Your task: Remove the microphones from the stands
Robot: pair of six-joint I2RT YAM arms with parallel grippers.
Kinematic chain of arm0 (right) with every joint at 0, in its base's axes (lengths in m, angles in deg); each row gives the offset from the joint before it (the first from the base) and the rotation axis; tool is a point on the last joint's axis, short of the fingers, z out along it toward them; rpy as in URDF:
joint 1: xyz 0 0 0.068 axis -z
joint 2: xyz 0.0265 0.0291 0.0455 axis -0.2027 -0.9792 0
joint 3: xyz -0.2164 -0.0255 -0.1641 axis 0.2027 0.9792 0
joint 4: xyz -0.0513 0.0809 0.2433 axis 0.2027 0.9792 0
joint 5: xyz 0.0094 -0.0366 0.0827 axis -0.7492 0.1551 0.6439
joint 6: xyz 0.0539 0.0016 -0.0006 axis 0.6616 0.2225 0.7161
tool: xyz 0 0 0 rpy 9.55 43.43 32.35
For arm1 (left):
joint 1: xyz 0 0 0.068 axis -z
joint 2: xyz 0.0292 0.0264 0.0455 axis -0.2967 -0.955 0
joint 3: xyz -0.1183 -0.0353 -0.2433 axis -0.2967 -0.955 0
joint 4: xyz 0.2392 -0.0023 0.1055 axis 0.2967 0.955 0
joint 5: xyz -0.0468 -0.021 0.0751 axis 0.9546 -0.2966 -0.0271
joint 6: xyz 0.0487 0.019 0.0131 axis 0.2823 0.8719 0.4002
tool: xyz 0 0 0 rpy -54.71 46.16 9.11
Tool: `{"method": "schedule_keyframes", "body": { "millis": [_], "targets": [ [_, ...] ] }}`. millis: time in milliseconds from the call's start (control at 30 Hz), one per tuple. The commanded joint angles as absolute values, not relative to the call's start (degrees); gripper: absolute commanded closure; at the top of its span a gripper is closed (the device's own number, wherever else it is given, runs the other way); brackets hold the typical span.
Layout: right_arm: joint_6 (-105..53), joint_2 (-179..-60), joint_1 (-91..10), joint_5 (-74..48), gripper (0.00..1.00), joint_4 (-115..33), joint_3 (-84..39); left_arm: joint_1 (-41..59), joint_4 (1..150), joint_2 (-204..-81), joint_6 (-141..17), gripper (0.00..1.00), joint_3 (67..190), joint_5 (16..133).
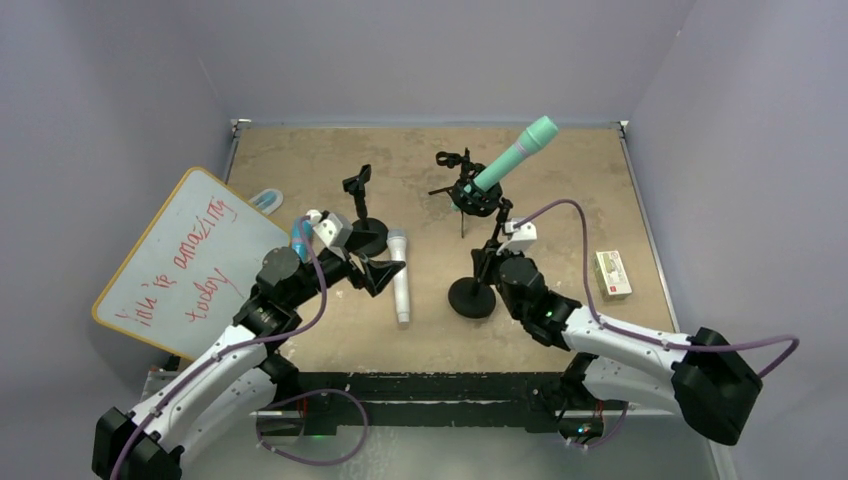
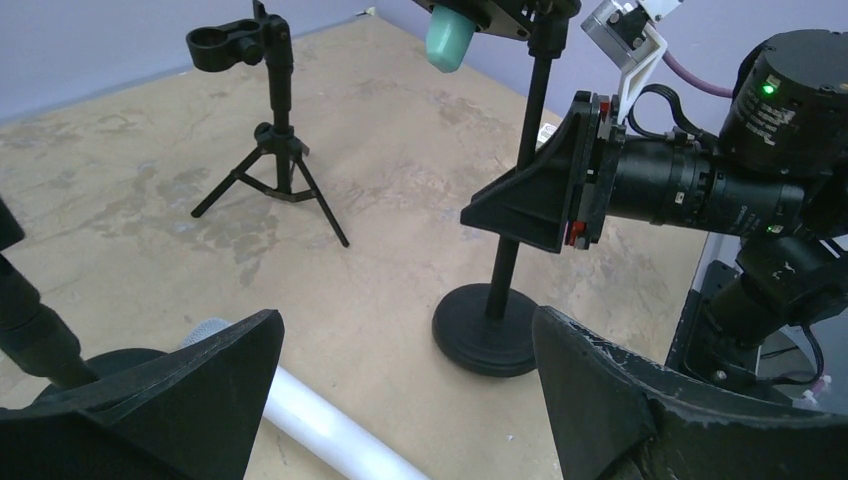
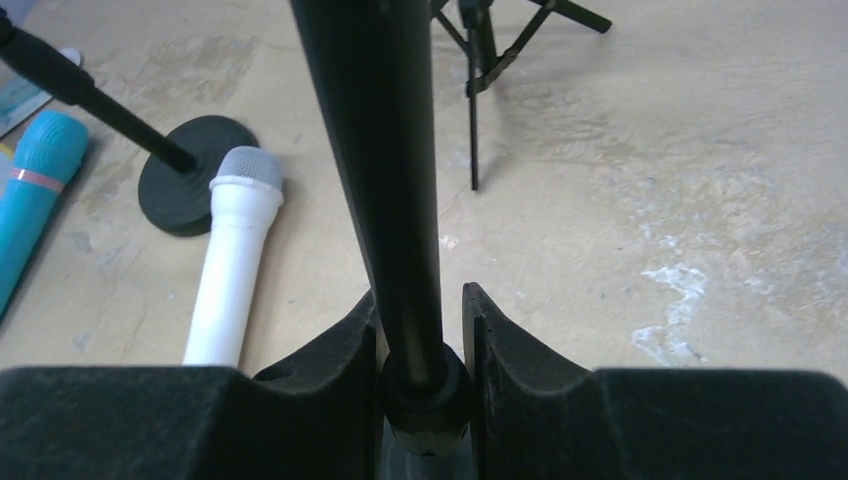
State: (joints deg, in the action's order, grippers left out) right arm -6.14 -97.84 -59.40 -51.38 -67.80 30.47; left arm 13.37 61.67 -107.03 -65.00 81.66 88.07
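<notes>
R gripper (image 3: 420, 330) pinched tight on the stand pole (image 3: 385, 160), around the middle, well above its round base (image 1: 472, 297). Teal mic (image 1: 517, 153) sits in the clip up top, well above my R fingers, head angled toward the desk's (image 1: 570, 210) far edge. L gripper (image 2: 405, 335) spread wide over the white mic (image 1: 400, 283), mid-desk.

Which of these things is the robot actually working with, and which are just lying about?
In the job:
- green microphone
- its round-base stand
- right claw, shut on that stand's pole

Just lying about:
- white microphone
- blue microphone
- empty stand
- small tripod
- whiteboard
- small box
</notes>
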Motion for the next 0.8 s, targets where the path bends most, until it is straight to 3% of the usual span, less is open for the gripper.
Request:
{"method": "schedule_keyframes", "body": {
  "millis": [0,267,467,767],
  "targets": [
    [-2.1,-100.4,-65.5,-59.3,0.82,-69.0,27.9,15.8,56.6,-109.0,-64.3,0.08,81.0,83.7],
    [-1.2,-105.2,-74.2,-68.1,0.76,-69.3,26.3,17.0,55.0,-110.1,-65.1,0.08,80.5,81.6],
    [-1.7,-105.6,-75.3,-64.6,0.57,-70.0,26.0,17.4,54.4,-111.1,-65.0,0.08,79.8,81.8],
    [-3.8,-99.8,-75.3,-55.7,0.39,-71.0,27.8,18.1,51.6,-111.4,-65.1,0.05,76.8,81.6]
  ]
}}
